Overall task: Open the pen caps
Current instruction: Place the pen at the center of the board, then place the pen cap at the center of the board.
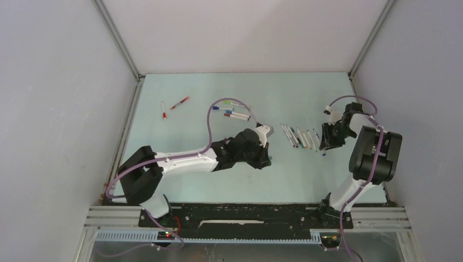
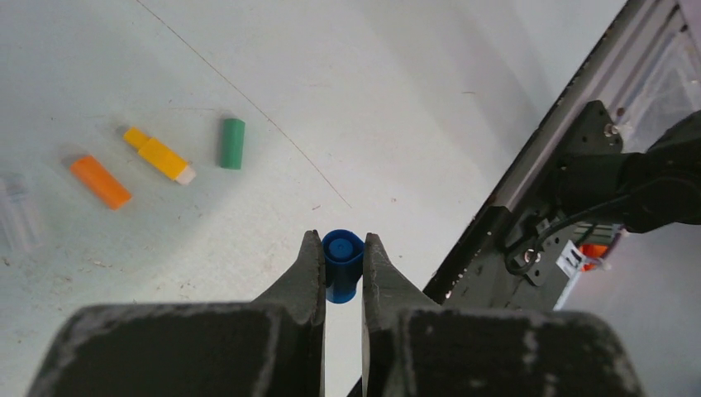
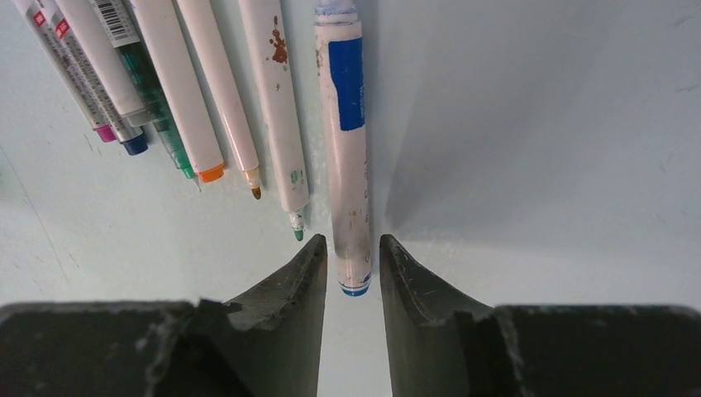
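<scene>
- Blue plastic: a short blue cap (image 2: 343, 263) is pinched between the two fingers of the left gripper (image 2: 339, 241). The jaws are closed on its sides and its round end faces the wrist camera.
- Ahead of that gripper and off to its left, three loose caps lie on the pale table (image 2: 430, 91). The green cap (image 2: 232, 143) is nearest, then the yellow cap (image 2: 159, 155), then the orange cap (image 2: 100, 181). All three are close together but not touching.
- The right gripper (image 3: 354, 248) is down at the table, its fingers set either side of the near end of a blue-labelled pen (image 3: 347, 157).
- The jaws there stand only narrowly apart. Neither finger is against the barrel, and a sliver of table shows beside each, so the pen is not gripped.
- That pen lies flat and runs straight away from the gripper, with its blue end between the fingertips.
- Just left of the right gripper, a row of pens (image 3: 178, 91) fans out. Their uncapped green, brownish and orange tips point back toward the gripper.
- From above, a small cluster of pens (image 1: 235, 113) lies beyond the left gripper. Two red-ended pens (image 1: 180, 102) lie well apart from it, farther to its left.
</scene>
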`<act>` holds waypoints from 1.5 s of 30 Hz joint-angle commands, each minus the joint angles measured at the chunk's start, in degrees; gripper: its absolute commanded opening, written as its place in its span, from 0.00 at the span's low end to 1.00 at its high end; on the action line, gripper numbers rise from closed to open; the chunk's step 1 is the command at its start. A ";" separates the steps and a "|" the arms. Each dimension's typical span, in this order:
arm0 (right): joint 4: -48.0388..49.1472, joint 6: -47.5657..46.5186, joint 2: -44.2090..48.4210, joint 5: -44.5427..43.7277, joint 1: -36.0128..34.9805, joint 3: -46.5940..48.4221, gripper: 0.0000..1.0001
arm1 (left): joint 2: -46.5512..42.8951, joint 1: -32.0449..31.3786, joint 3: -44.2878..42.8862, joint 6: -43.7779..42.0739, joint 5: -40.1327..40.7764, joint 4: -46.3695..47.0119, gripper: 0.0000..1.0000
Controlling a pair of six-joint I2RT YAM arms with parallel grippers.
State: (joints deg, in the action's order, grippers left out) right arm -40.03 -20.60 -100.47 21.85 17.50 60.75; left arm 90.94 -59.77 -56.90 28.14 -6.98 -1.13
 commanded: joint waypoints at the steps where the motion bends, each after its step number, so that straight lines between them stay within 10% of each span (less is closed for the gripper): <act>1: -0.91 -1.56 3.49 1.53 0.43 2.23 0.33 | 2.38 -1.49 -6.02 -3.12 5.28 -5.05 0.01; 45: -2.94 -4.87 9.90 8.91 1.40 2.31 0.38 | 36.27 -3.43 -46.31 -4.68 15.10 -34.58 0.23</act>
State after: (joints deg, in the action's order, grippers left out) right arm -42.61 -24.53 -92.75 29.34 18.61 61.12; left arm 126.26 -62.87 -99.33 24.32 6.74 -33.47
